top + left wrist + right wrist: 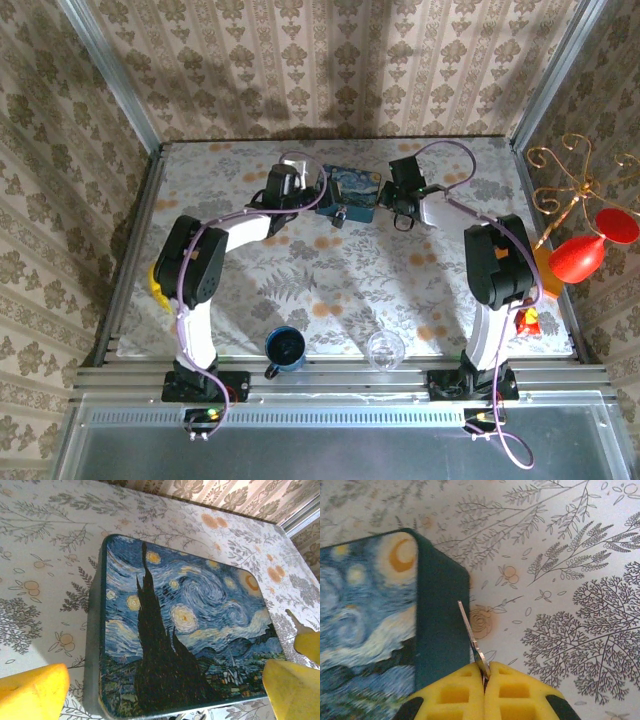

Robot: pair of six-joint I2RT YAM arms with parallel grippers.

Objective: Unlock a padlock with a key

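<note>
Right fingers [515, 692], pinched shut on the key [470, 635], reach beside the tin [440, 620]; left fingers [35, 692] hang spread wide above its lid.

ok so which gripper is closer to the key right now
Right: the right gripper is shut on the key beside the tin; the left gripper hangs open over the tin's lid.

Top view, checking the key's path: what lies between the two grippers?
The blue tin lies between the left gripper and right gripper in the top view, padlock at its near side.
</note>
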